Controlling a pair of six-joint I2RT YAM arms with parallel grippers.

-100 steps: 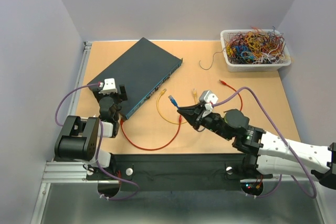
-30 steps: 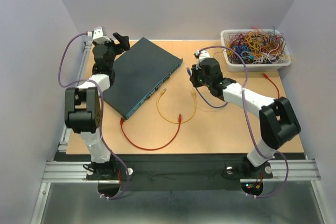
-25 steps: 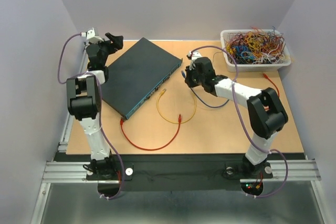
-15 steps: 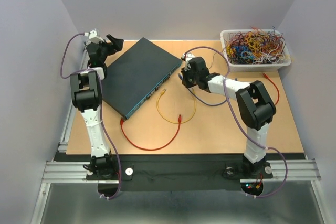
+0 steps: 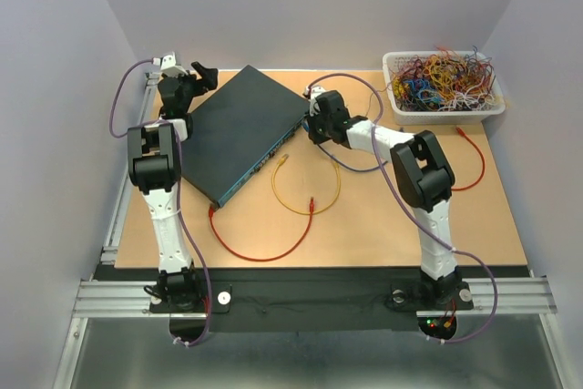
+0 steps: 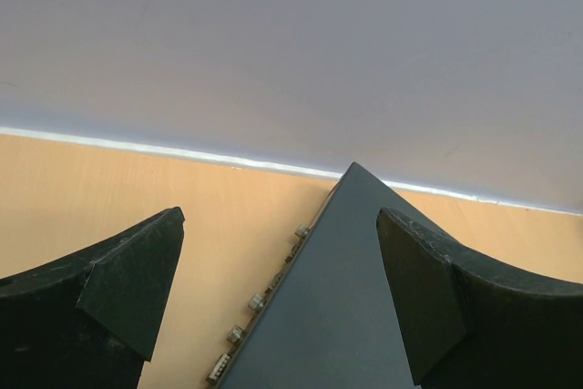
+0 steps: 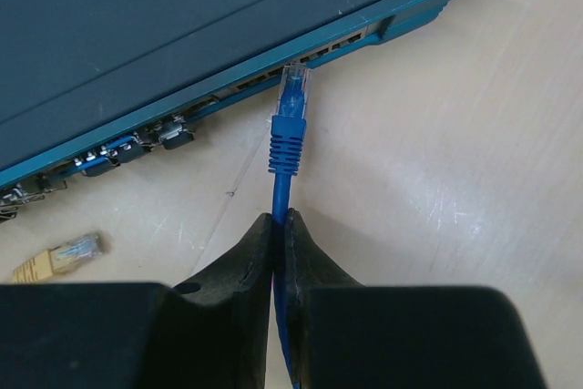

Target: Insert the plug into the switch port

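Right end effector (image 7: pixel 281 223): fingers pinched fully together on the blue cable (image 7: pixel 276 190), just behind its ribbed boot. The plug (image 7: pixel 294 87), a clear connector at the cable's end, points at the narrow front face of the switch (image 7: pixel 173 15). Its tip meets the row of sockets beside the switch port (image 7: pixel 321 51). It is not yet seated.

From above, this end effector sits at the right end of the front face, near the switch's far corner.

Left end effector (image 6: pixel 278 225): fingers spread wide, gripping nothing. The switch's far left corner shows in the gap, clear of both fingers.

The switch lies diagonally on the surface (image 5: pixel 383 216). Any print on its front face is too small to read.

A yellow cable (image 5: pixel 305 202) loops in front of the switch, one plug lying near the ports. A red cable (image 5: pixel 264 254) curves nearer the arm bases. A white basket (image 5: pixel 444 114) of tangled wires sits at the far right.
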